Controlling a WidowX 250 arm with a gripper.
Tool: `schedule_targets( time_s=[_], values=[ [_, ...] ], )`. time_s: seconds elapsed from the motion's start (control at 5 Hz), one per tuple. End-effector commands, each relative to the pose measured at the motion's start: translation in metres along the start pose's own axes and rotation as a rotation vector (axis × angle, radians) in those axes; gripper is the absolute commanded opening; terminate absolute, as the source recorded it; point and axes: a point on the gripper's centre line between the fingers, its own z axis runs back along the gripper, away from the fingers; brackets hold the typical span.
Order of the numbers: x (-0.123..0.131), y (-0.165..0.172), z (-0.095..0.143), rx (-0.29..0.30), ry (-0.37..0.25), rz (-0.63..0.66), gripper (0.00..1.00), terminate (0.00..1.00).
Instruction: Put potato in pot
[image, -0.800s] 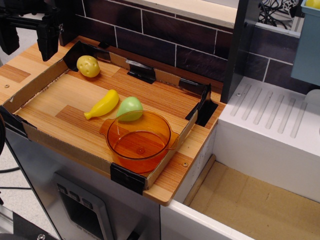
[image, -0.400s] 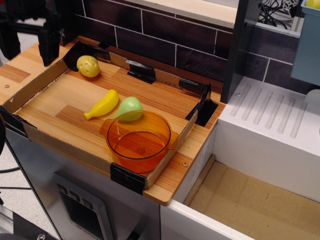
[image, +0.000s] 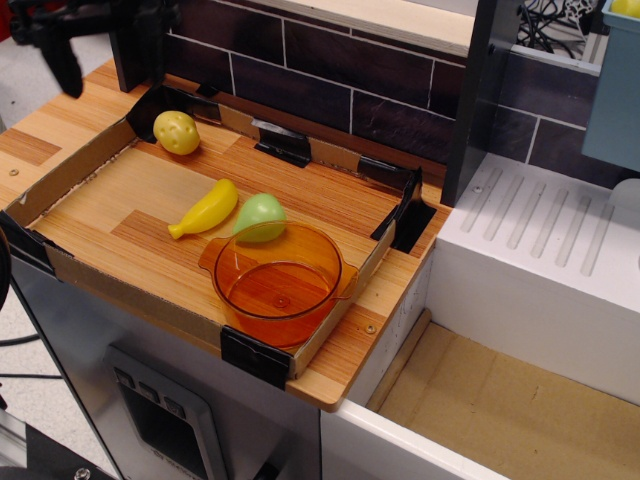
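The potato, small, egg-shaped and dull yellow, lies in the far left corner of the wooden tray. The transparent orange pot stands empty at the tray's near right corner. My gripper hangs at the top left, above and left of the potato and apart from it. Its black fingers stand apart with nothing between them. The right finger blends into the dark wall behind it.
A long yellow banana-shaped toy and a light green rounded toy lie mid-tray, the green one touching the pot's far rim. Cardboard walls edge the tray. A white sink unit is on the right, a dark brick wall behind.
My gripper has shifted right, toward the back wall, its fingers still apart. The potato, pot and other toys have not moved.
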Motion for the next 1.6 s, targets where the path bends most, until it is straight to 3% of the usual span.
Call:
schedule_targets(
  time_s=[0.0,0.2,0.4,0.8,1.2,1.4],
  values=[
    [0.039,-0.016,0.008,-0.108,-0.193,0.111,1.00,0.00],
    [0.053,-0.021,-0.001,-0.136,-0.292,0.171,1.00,0.00],
    [0.060,-0.020,-0.013,-0.127,-0.324,0.199,1.00,0.00],
    [0.065,-0.018,-0.039,-0.075,-0.317,0.220,1.00,0.00],
    [0.079,-0.022,-0.066,-0.074,-0.256,0.258,1.00,0.00],
    [0.085,-0.023,-0.073,-0.085,-0.267,0.279,1.00,0.00]
  ],
)
